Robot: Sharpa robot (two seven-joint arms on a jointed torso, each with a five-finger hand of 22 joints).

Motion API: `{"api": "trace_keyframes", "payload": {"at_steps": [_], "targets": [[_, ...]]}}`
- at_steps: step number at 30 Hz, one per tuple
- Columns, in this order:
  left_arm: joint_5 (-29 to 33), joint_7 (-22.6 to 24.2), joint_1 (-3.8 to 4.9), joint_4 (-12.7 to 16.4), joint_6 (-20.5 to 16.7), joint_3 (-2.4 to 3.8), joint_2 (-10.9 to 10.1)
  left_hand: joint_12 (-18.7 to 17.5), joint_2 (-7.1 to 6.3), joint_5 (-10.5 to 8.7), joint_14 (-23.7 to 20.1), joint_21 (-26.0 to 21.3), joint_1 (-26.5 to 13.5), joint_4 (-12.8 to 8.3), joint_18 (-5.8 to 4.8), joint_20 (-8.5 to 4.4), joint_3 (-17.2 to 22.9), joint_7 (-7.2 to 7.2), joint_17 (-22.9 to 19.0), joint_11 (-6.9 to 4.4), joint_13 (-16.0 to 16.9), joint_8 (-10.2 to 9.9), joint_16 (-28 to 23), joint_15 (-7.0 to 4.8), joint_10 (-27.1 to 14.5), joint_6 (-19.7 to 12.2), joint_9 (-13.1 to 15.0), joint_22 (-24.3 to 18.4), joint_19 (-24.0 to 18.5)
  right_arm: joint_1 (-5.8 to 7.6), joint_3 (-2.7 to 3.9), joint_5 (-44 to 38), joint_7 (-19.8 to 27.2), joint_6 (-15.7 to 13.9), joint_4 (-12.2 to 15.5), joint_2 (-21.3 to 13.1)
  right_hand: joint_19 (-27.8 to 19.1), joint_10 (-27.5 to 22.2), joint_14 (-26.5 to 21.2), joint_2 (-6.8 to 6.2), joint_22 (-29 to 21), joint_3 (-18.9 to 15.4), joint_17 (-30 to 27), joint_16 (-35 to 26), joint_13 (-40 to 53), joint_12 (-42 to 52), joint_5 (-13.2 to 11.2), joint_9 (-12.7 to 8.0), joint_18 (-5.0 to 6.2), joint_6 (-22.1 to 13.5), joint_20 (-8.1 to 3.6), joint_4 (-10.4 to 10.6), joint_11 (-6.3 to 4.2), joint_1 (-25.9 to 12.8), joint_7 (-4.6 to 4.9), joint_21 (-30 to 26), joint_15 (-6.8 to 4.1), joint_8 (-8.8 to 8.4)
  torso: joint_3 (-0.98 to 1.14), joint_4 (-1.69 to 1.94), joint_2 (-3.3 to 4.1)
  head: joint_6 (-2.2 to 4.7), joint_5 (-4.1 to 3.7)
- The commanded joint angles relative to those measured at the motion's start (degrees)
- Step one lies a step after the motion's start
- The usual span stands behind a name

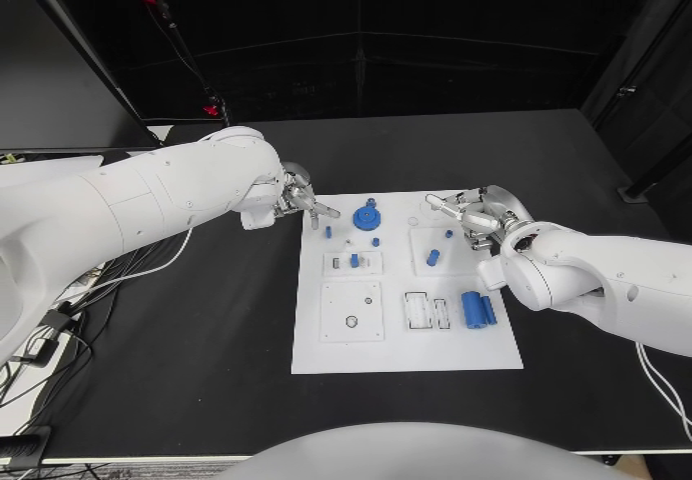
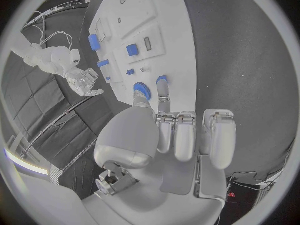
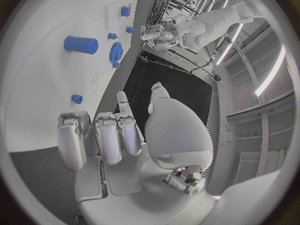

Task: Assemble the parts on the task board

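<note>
The white task board (image 1: 404,345) lies in the middle of the black table. A blue gear (image 1: 366,215) stands near its far edge, with small blue pegs (image 1: 351,240) just in front of it. Two blue cylinders (image 1: 479,309) lie side by side on the board's right half. My left hand (image 1: 293,195) hovers at the board's far left corner and holds nothing; its fingertips (image 2: 164,91) point at the gear (image 2: 142,89). Over the far right part of the board, my right hand (image 1: 476,213) has its fingers apart and holds nothing. A blue cylinder stands just in front of it.
Loose cables (image 1: 87,290) hang off the table's left side beneath my left arm. A small red object (image 1: 214,108) sits beyond the table's far left corner. Bare black tabletop (image 1: 188,380) surrounds the board.
</note>
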Motion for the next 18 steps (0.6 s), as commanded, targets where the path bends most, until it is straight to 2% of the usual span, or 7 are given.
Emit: {"api": "trace_keyframes", "payload": {"at_steps": [1,5,18], "targets": [[-0.6,-4.1,0.0,-0.3,-0.9,0.04,0.4,0.0,-1.0,-1.74,6.0,0.2,-1.3,0.2,-0.38,-0.47,-0.2,0.01,15.1,-0.89,14.7,-0.6,0.0,-0.5,6.7,0.5,0.1,15.1,6.1,0.07,0.02,0.0,0.3,0.3,0.1,0.1,5.7,6.1,5.9,0.49,15.0,-0.4,15.1,0.1,15.1,0.1,0.1,0.1,-0.31,-0.3,0.28,0.0,0.34,-0.1,-0.07,-0.1,0.18,0.18,0.0,-0.03,0.01,-0.12,-0.01],[-1.5,-5.3,-0.25,-0.7,-0.6,0.04,0.8,0.0,-0.47,-3.07,6.0,0.2,-2.7,0.3,-0.38,-0.44,0.1,0.06,15.1,-0.84,14.7,-1.2,0.0,-0.48,6.7,0.8,0.3,15.1,6.1,0.07,0.02,0.0,0.3,0.3,0.1,0.1,5.7,6.1,5.9,0.49,15.0,-0.4,15.1,0.1,15.1,0.1,0.1,0.1,-0.31,-0.3,0.28,0.0,0.34,-0.1,-0.07,-0.1,0.18,0.18,0.01,-0.03,0.01,-0.21,-0.02],[-3.5,-5.5,-1.36,-2.4,-0.4,0.05,2.3,0.0,1.45,-3.26,6.0,0.2,-4.4,0.1,-0.38,-0.38,0.5,0.32,15.1,-0.61,14.7,-1.9,0.0,-0.29,6.7,0.2,1.0,15.1,6.1,0.07,0.02,0.0,0.2,0.3,0.0,0.3,5.7,6.1,5.9,0.49,15.0,-0.4,15.1,0.1,15.1,0.1,0.1,0.1,-0.31,-0.3,0.28,0.0,0.34,-0.1,-0.07,-0.1,0.18,0.18,0.01,-0.01,0.02,-0.29,0.0]]}}
